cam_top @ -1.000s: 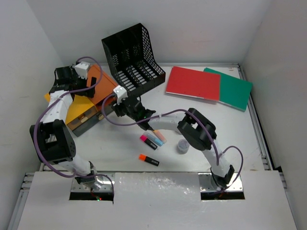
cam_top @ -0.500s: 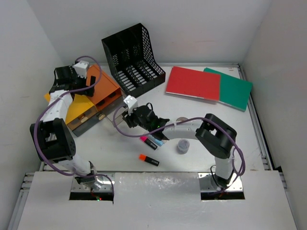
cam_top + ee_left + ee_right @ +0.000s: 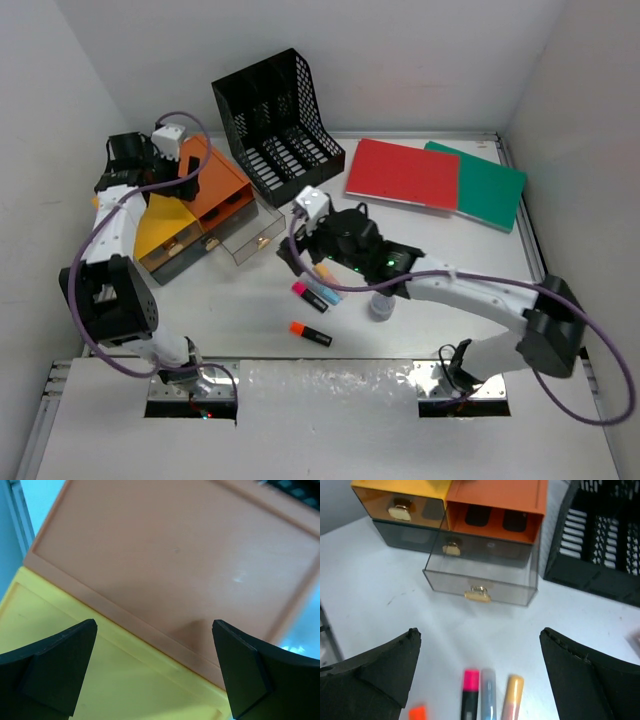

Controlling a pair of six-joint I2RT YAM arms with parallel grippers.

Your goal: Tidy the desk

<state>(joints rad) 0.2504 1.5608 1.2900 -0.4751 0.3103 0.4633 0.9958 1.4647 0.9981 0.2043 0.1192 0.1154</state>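
Three white walls [image 3: 400,60] close in the white tabletop [image 3: 230,310], which fills most of my overhead view and has metal rails along its edges. At the back stands a black mesh file rack [image 3: 278,118]. To its right a red folder [image 3: 402,173] lies flat, overlapping a green folder [image 3: 495,185]. On the left sits an orange and yellow drawer unit [image 3: 195,205], with one clear drawer [image 3: 482,580] pulled out toward the middle.

Nearer me, three markers lie side by side: pink [image 3: 470,692], blue [image 3: 488,692] and orange [image 3: 511,695]. A separate orange marker [image 3: 310,334] lies just in front of them, and a small grey pot [image 3: 380,305] stands to their right.

My left hand [image 3: 154,630] hangs over the unit's orange top, fingers spread wide and holding nothing. My right hand [image 3: 479,645] hovers above the three markers, facing the pulled-out drawer, jaws wide apart and empty.
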